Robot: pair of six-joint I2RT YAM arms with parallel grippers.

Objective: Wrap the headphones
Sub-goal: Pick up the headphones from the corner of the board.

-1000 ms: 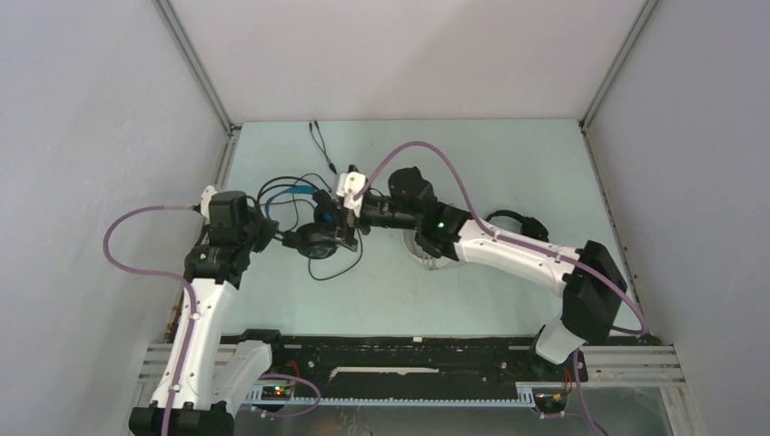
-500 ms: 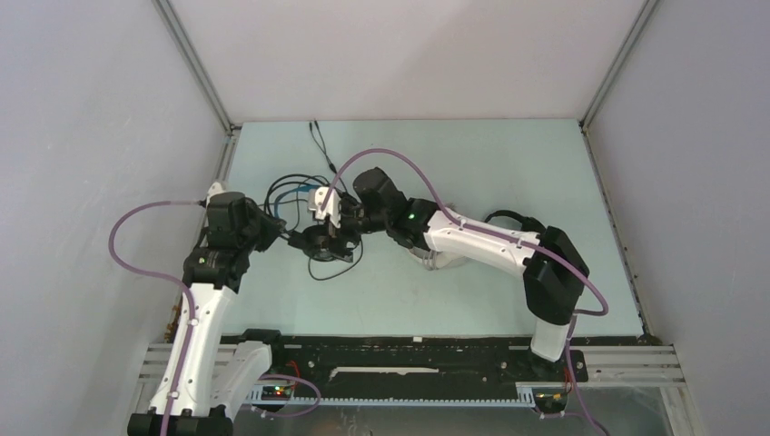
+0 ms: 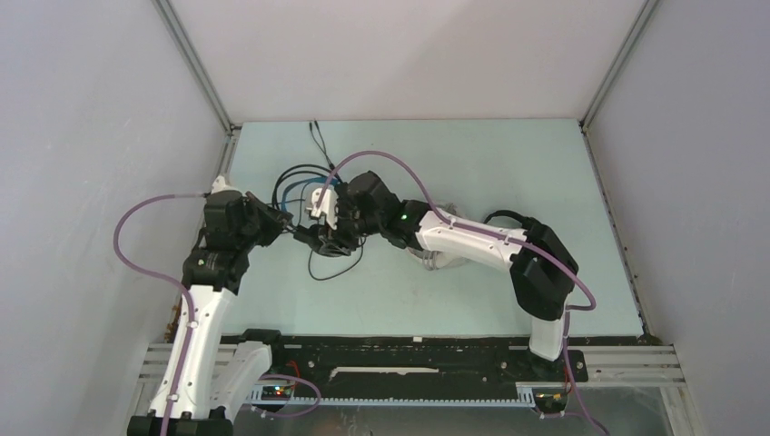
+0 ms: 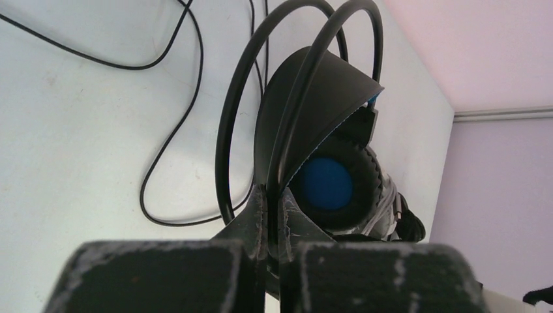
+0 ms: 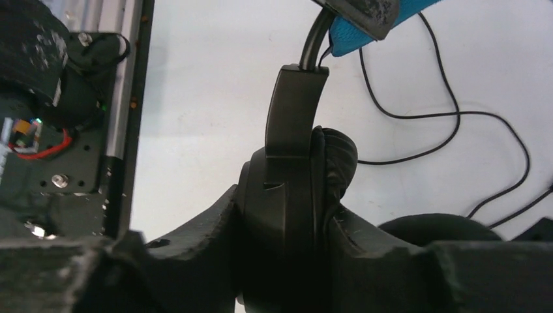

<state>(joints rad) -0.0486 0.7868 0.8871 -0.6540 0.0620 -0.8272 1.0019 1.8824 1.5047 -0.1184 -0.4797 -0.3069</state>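
The black headphones (image 3: 320, 238) with a blue headband are held up between both arms, left of the table's middle. My left gripper (image 3: 289, 229) is shut on the thin black headband wires (image 4: 297, 98). The blue-lined ear cup (image 4: 325, 184) hangs just beyond the left gripper (image 4: 274, 199) in the left wrist view. My right gripper (image 3: 338, 238) has a finger pressed against each side of the other ear cup (image 5: 287, 189), so the right gripper (image 5: 287, 207) is shut on it. The thin cable (image 5: 417, 117) trails in loose loops on the table.
White-grey headphones (image 3: 434, 259) lie under my right forearm. Smaller black headphones (image 3: 513, 220) sit further right. A loose cable end (image 3: 320, 141) lies near the back wall. A black rail (image 3: 409, 350) runs along the near edge, and walls close in both sides.
My right gripper has moved down onto the ear cup and closed from wide open onto it. The left gripper has kept hold of the headband and shifted slightly back.
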